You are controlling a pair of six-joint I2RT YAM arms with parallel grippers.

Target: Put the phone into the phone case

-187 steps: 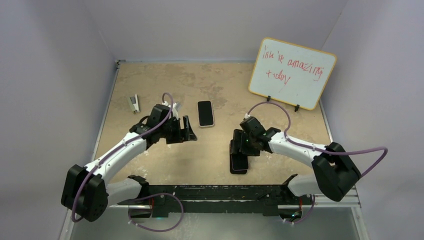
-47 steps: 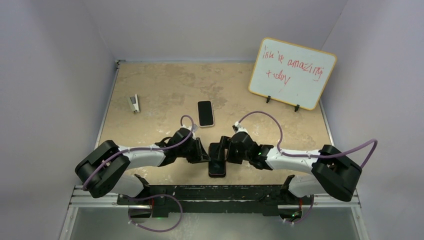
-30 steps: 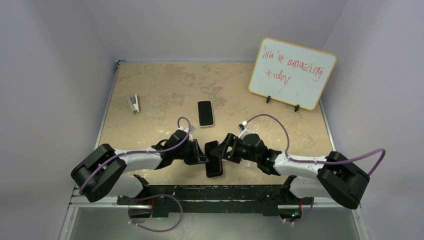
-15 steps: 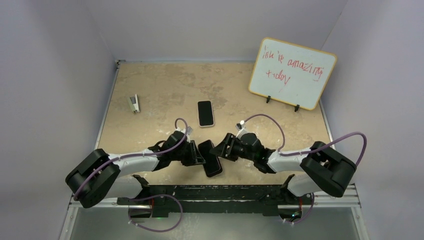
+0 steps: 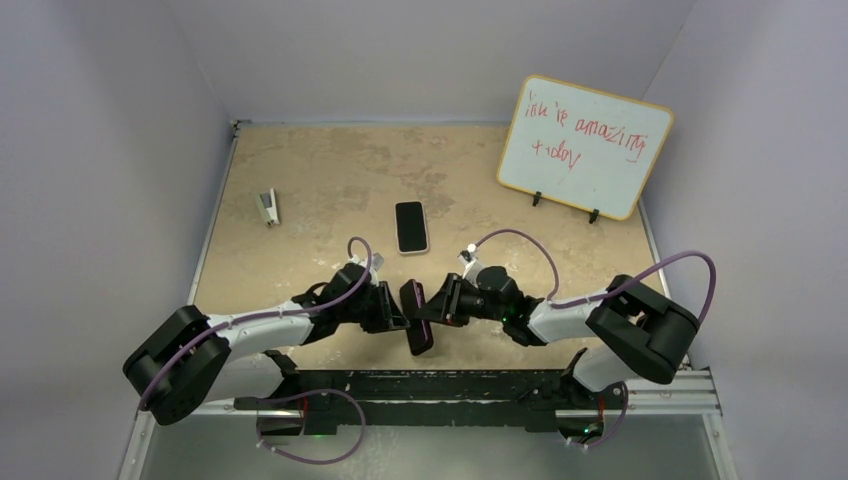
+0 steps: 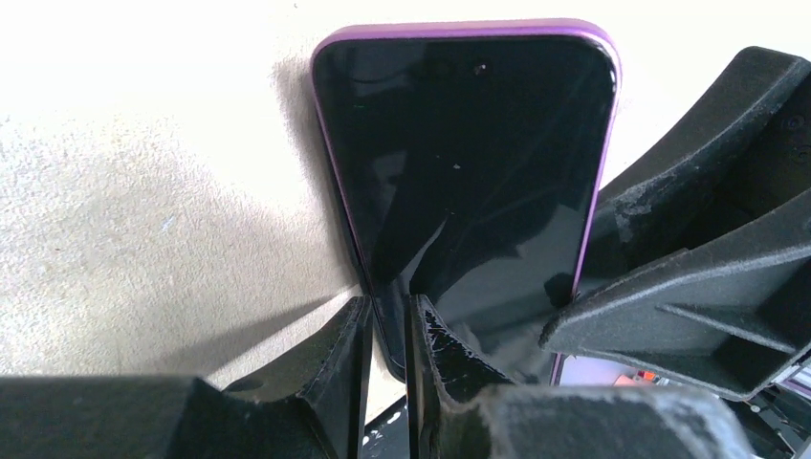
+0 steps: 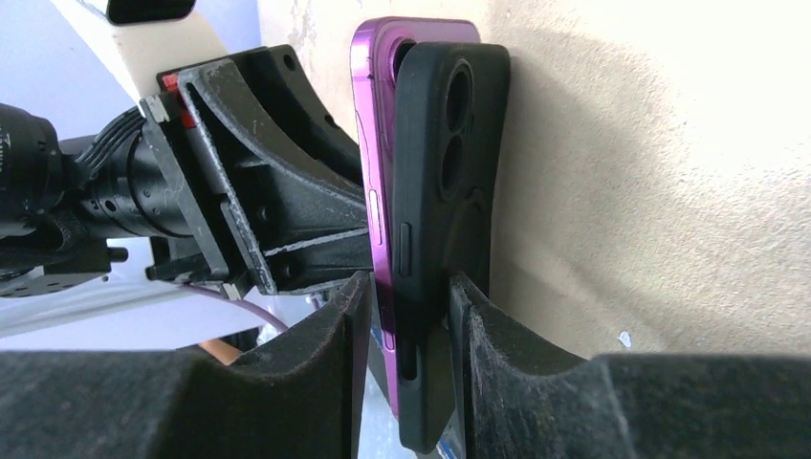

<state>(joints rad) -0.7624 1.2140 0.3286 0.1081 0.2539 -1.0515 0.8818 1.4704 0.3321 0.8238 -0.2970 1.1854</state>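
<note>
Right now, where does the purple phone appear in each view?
Top external: purple phone, low centre.
Left wrist: purple phone, centre, screen toward camera.
Right wrist: purple phone, upper centre, edge-on, black phone case against its back.
Shared landmark: beige table.

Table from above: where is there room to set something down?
Bare tabletop: the far strip behind the stapler and spare phone, and between that phone and the whiteboard. Crowded: near centre, where left fingers and right fingers pinch the purple phone and black case.
</note>
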